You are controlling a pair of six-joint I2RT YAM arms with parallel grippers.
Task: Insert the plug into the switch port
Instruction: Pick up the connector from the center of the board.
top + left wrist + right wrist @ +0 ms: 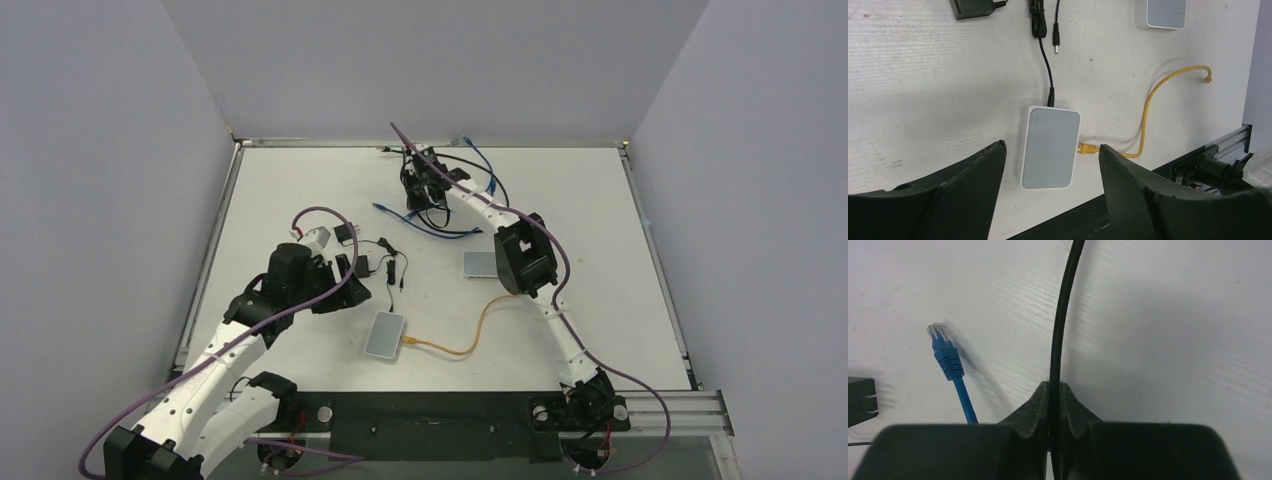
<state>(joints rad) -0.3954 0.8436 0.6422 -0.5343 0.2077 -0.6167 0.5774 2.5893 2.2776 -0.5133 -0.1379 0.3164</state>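
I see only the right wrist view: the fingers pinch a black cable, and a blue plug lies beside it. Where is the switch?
Observer: Top view: one switch lies mid-table near the bases, a second switch farther back and right.
Operator: Is the near one free?
Observer: No, the left wrist view shows a yellow cable plugged into its side.
Operator: And the other arm?
Observer: The left gripper hangs open over that switch.

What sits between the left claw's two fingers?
The white switch box, a yellow cable plugged into its side, on the table, framed by the open left gripper's fingers in the left wrist view.
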